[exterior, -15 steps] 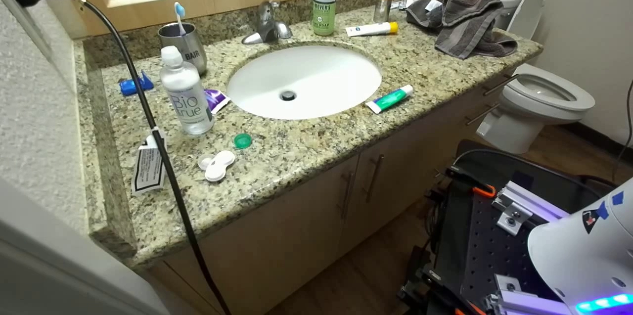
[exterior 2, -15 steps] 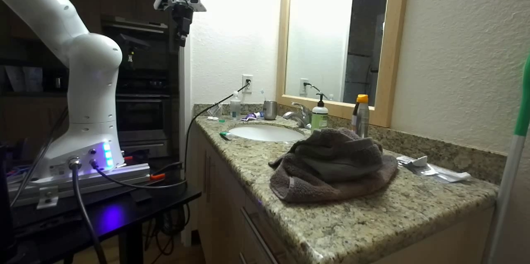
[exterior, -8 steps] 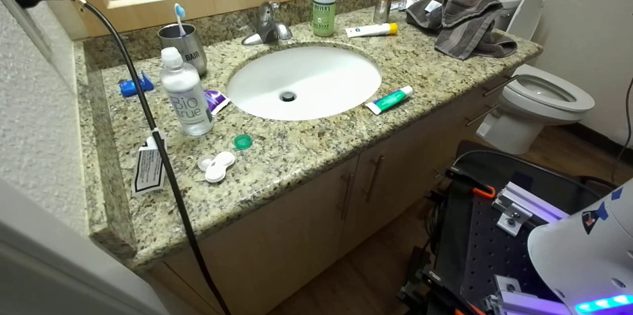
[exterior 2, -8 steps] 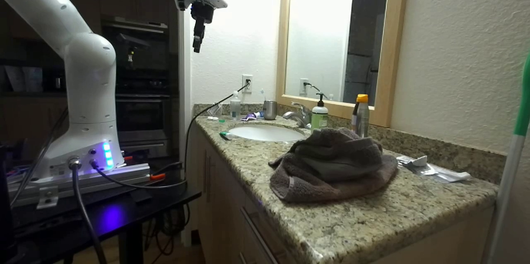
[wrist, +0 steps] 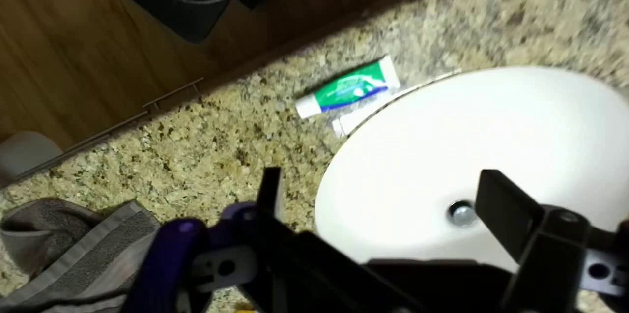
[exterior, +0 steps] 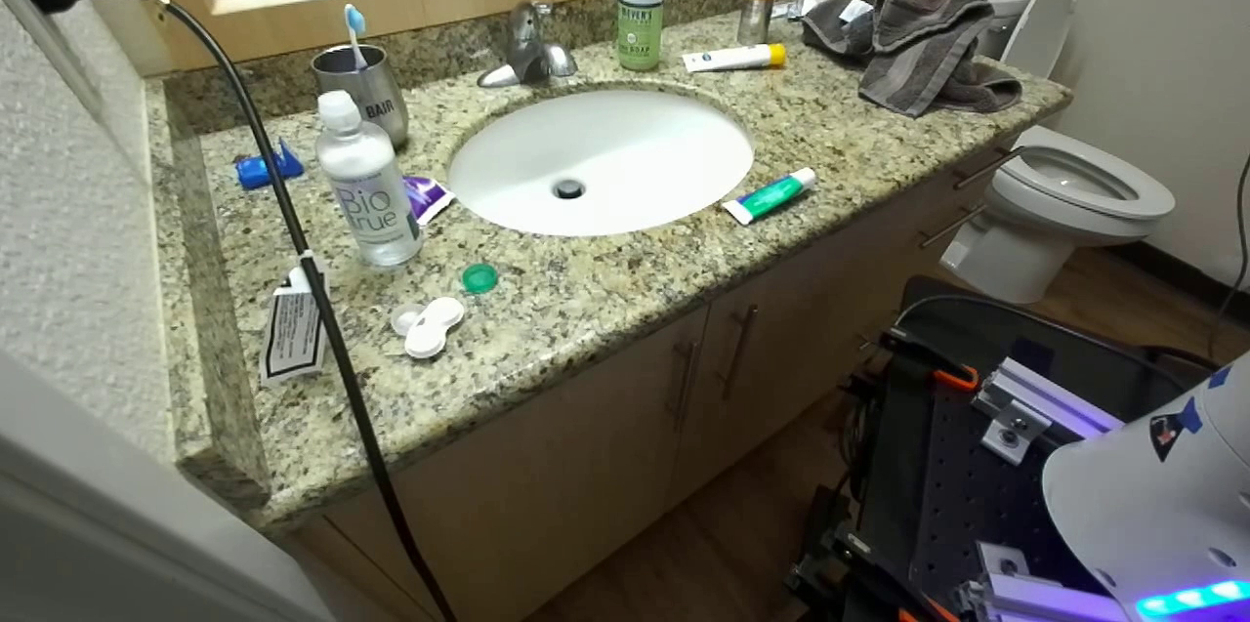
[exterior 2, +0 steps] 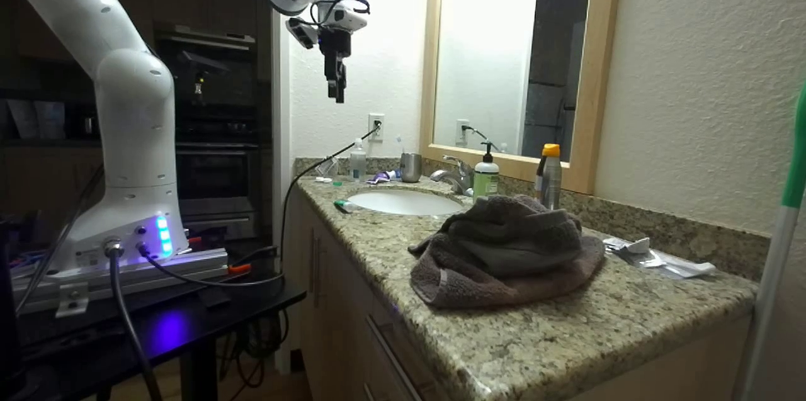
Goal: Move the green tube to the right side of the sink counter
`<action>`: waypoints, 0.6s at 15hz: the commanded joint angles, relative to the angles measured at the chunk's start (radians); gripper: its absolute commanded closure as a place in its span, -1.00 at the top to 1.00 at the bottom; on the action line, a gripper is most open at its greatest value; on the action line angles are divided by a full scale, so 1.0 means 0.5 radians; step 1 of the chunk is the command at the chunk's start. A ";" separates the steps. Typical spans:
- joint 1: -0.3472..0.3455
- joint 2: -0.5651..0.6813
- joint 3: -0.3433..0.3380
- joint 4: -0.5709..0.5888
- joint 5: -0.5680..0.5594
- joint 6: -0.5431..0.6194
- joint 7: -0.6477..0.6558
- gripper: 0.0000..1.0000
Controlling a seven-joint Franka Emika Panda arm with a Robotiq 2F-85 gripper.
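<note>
Okay, tool point(wrist: 381, 175) is spread wide above the surface point(wrist: 206, 156); wrist view has green tube point(wrist: 351, 88) past its tips, between basin point(wrist: 442, 146) and front edge point(wrist: 280, 67), parallel-ish to that edge, so maybe twist.

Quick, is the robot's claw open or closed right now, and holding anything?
Gripper: open, holding nothing; the green tube lies on the sink counter.

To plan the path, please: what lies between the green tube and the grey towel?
Only bare, speckled sink counter lies between the green tube and the grey towel, as an exterior view and the wrist view show.
</note>
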 commanded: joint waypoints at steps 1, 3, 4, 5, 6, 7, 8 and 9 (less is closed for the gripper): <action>-0.194 0.287 -0.065 -0.087 -0.155 0.409 0.246 1.00; -0.260 0.365 -0.087 -0.150 -0.251 0.483 0.462 1.00; -0.275 0.392 -0.091 -0.148 -0.287 0.444 0.578 1.00; -0.205 0.361 -0.126 -0.115 -0.232 0.409 0.419 1.00; -0.217 0.396 -0.135 -0.120 -0.260 0.409 0.496 1.00; -0.220 0.410 -0.137 -0.120 -0.267 0.409 0.531 1.00; -0.220 0.412 -0.137 -0.120 -0.267 0.409 0.550 1.00; -0.220 0.409 -0.135 -0.120 -0.267 0.409 0.558 1.00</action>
